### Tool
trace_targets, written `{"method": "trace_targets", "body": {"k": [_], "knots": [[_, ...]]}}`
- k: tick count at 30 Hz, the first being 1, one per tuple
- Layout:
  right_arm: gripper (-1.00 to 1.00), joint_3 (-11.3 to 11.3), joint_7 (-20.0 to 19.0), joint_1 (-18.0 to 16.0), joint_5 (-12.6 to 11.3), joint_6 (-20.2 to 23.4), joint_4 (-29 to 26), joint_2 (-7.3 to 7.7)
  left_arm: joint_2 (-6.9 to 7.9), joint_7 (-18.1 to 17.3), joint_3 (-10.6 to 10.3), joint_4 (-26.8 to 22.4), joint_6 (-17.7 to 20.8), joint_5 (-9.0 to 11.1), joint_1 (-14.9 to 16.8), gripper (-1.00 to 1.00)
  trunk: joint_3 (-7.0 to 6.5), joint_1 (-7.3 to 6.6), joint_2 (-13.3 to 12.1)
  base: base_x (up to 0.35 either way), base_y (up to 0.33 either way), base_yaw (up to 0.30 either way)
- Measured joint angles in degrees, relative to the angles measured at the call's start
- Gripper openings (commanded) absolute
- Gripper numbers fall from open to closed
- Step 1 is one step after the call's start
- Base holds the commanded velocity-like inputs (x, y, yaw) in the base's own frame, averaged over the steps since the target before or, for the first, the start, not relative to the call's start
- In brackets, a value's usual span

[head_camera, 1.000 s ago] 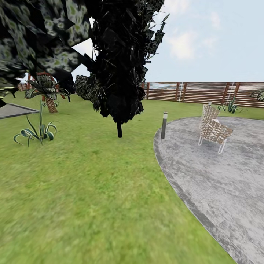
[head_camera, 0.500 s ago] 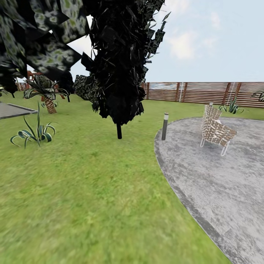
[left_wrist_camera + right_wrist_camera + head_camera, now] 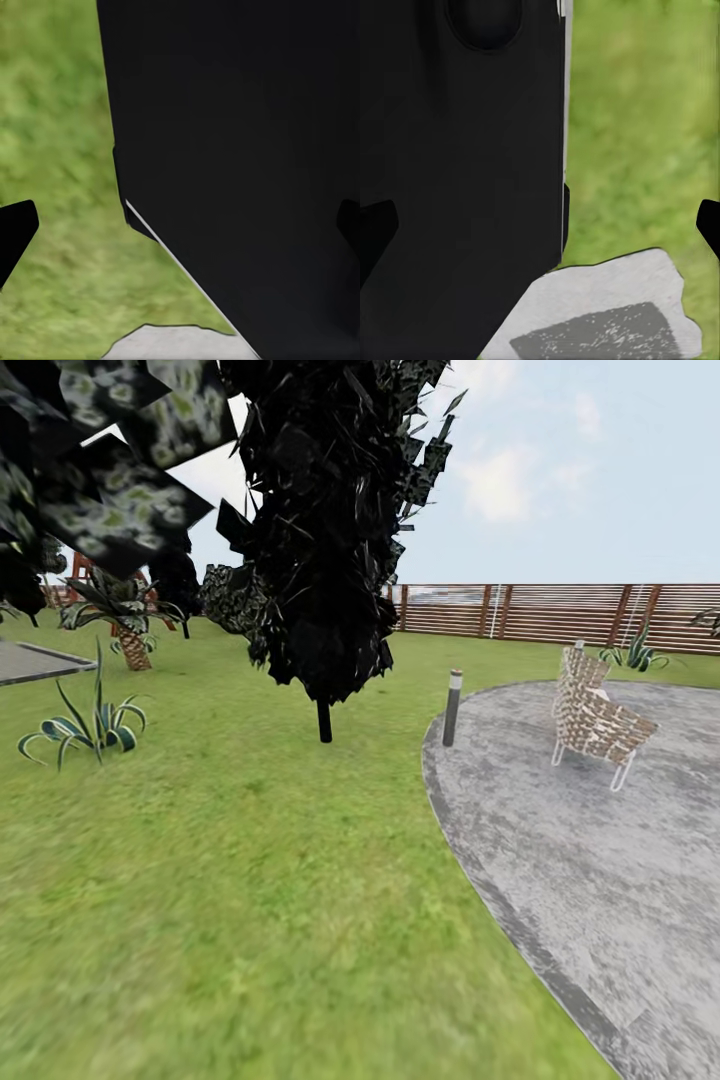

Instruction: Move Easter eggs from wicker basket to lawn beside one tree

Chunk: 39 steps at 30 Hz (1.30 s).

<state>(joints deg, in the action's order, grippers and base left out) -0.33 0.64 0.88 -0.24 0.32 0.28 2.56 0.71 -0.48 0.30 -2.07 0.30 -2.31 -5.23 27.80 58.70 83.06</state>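
While the head cam looks out over the garden, no eggs or basket to place from these views. Lawn (image 3: 220, 880) covers the foreground and left, mottled green. Dark near-black columnar tree (image 3: 325, 530) stands centre-left, thin black trunk meeting the grass, crown running up past the frame top. More dark patchy foliage (image 3: 110, 470) hangs in at upper left. Grey paved patio (image 3: 590, 860) w/ curved edge takes the right side; short bollard light (image 3: 452, 707) sits right at its edge, near the dark tree's trunk. Woven chair (image 3: 595, 720) on white legs stands on the patio, tilted back. Brown slat fence (image 3: 540, 612) runs along the back under a pale cloudy sky. Spiky striped agave (image 3: 85, 725) on the grass at left; small palm (image 3: 125, 610) behind it, further back. Another spiky plant (image 3: 637, 653) near the fence at right.

L wrist cam: mostly black robot body close up, blurred grass beside it, sliver of grey paving. L gripper (image 3: 180, 225) fingertips sit at opposite frame edges, spread wide, nothing between them.

R wrist cam: black body again, grass and a pale grey slab (image 3: 607, 315) beyond. R gripper (image 3: 540, 225) same: tips far apart, holding nothing.
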Motion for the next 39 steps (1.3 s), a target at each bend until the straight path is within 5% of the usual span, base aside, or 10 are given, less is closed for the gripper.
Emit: {"method": "trace_targets", "body": {"k": [39], "knots": [[1.00, 0.0, 0.0, 0.0, 0.1, 0.0, 0.0, -0.01, -0.01, 0.0, 0.0, 0.0, 0.0, 0.0, 0.0, 1.00, 0.00, 0.00, 0.0, 0.203, 0.000, 0.031]]}}
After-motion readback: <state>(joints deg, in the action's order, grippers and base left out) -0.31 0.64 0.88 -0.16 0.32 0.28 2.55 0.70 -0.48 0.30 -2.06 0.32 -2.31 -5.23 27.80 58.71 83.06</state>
